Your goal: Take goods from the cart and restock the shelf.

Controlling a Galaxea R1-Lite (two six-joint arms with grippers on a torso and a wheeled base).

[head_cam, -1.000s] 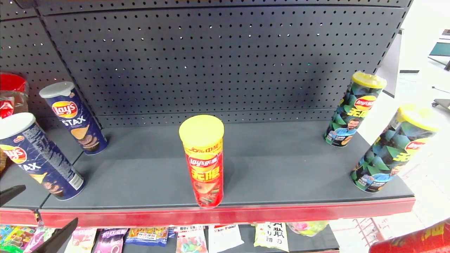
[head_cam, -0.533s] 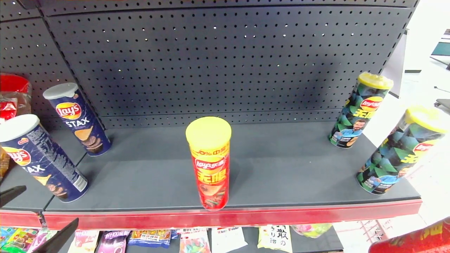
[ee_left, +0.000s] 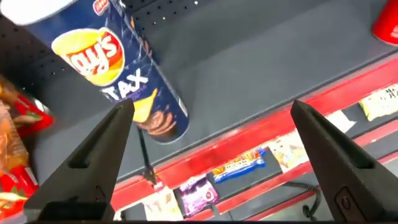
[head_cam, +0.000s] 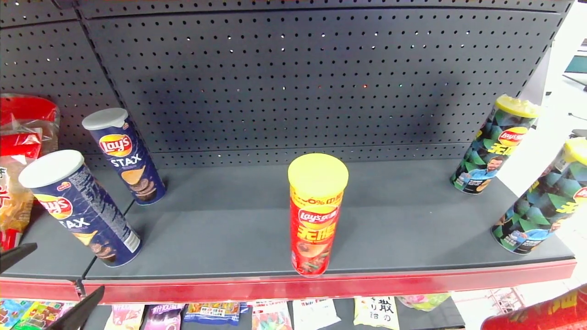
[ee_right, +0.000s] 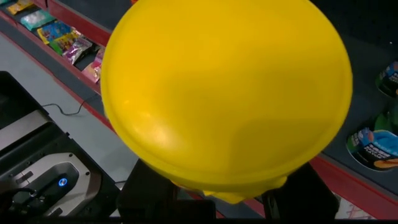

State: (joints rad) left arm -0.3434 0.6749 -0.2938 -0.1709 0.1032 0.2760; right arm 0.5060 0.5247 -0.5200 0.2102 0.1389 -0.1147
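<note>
On the dark shelf a red chip can with a yellow lid stands upright near the front edge. My right gripper is shut on another red chip can, low at the right, below the shelf front. That can's yellow lid faces the right wrist camera and hides the fingers. My left gripper is open with nothing in it, in front of the shelf's left end. In the left wrist view the left gripper points at a blue chip can.
Two blue chip cans stand at the shelf's left, two green-patterned ones at its right. Bagged snacks sit at the far left. Snack packets lie on the lower shelf. Bare shelf lies either side of the red can.
The whole head picture has shifted to the right, so the camera has moved left. Both grippers keep their places in the picture, and the shelf goods have not moved.
</note>
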